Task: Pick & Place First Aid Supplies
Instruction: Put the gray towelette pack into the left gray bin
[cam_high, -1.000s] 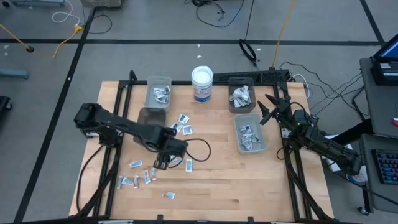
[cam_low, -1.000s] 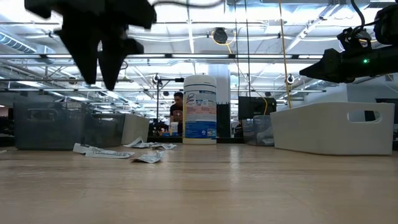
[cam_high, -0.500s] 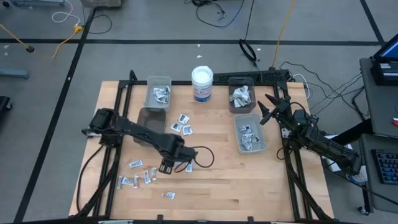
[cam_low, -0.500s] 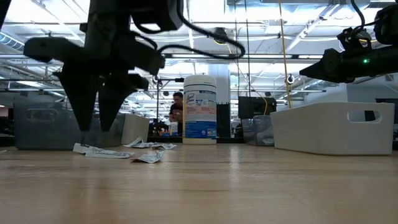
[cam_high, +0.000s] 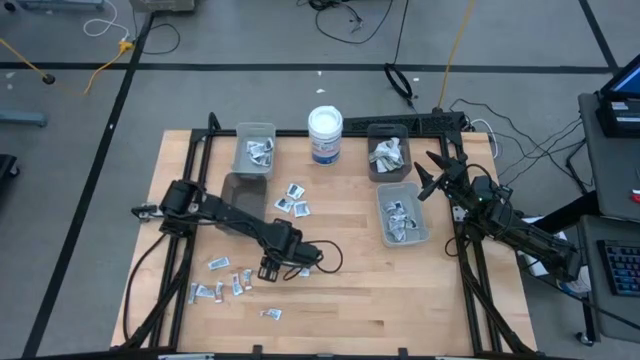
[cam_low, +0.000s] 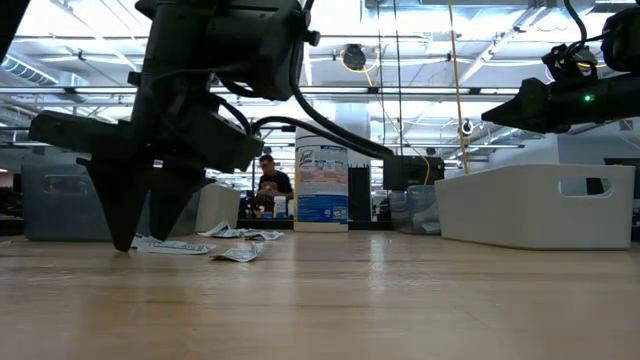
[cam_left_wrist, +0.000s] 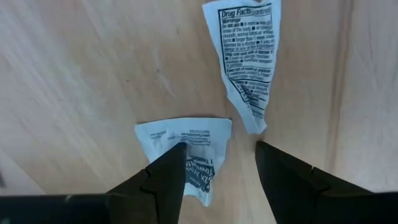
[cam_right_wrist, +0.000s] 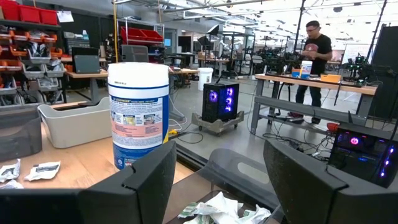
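**A:** Where's the left claw (cam_high: 268, 268) right now?

**B:** Down low over the wooden tabletop (cam_high: 350, 290), well to the near side of the white tub (cam_high: 325, 135) with the blue label and a little toward the left arm's side. Its fingers (cam_left_wrist: 165, 180) stand apart, tips at the wood, with nothing clamped between them.

**A:** And what's under it?

**B:** Two packets. A crumpled white packet (cam_left_wrist: 185, 152) lies partly beneath one fingertip, and a longer printed sachet (cam_left_wrist: 245, 59) lies just beside it, farther out from the claw. The gap between the fingers shows part of the crumpled packet and bare wood.

**A:** The rest of the first aid supplies?

**B:** Scattered. A small cluster of white squares (cam_high: 292, 200) lies between the tub and the claw. More packets (cam_high: 222, 280) lie farther from the tub than the claw, toward the near left corner, and a lone packet (cam_high: 271, 314) lies nearest the front edge. Others sit in the bins: the grey bin (cam_high: 255, 148) just left of the tub, the dark bin (cam_high: 388, 152) just right of it, and the pale bin (cam_high: 402, 215) nearer than that one.

**A:** The right claw (cam_high: 428, 172)?

**B:** Waiting, lifted, beside the pale bin, to the right of the tub. Its fingers are spread wide and empty.

**A:** Anyone about?

**B:** A person (cam_low: 267, 185) at a bench in the room beyond the tub.
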